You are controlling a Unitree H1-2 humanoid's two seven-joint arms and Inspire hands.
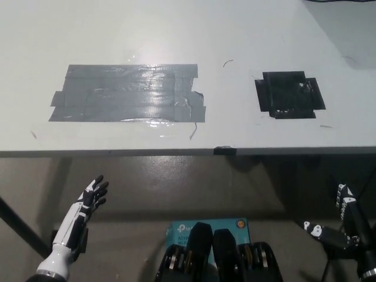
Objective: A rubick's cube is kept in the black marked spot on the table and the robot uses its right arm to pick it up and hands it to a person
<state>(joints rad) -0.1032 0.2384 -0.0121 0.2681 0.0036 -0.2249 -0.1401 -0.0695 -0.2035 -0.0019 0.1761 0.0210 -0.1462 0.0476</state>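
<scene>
The black marked spot (289, 94) on the white table (176, 29) is bare; no Rubik's cube shows anywhere in the head view. My black right hand (343, 226) hangs below the table's front edge at the bottom right, open with fingers spread and holding nothing. My white left hand (82, 212) rests low at the bottom left, also below the table edge, open with its fingers apart. No person is in view.
A wide patch of grey tape (129, 93) lies on the table's left half. A small black tab (225, 150) sits on the table's front edge. A teal box (205, 226) lies on the floor below.
</scene>
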